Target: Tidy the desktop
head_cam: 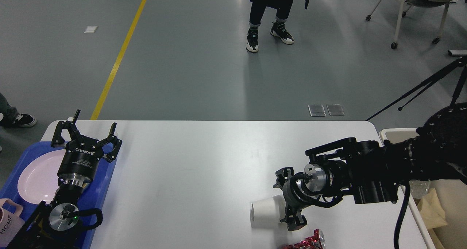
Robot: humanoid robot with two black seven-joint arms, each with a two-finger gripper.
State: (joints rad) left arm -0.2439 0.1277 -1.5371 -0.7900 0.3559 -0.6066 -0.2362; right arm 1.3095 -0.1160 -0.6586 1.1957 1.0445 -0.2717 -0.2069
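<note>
Paper cup on its side at the near right of the counter, right gripper straddling its mouth end

The white paper cup (263,212) lies on the white counter (189,168), long axis running left-right, open mouth facing right. The right gripper (286,199) sits at the cup's right end, fingers spread wide on either side of it, not yet closed. A crushed red can (304,241) lies just beside. The left gripper (85,134) hovers well apart over the blue tray (105,179), fingers wide, empty
</note>
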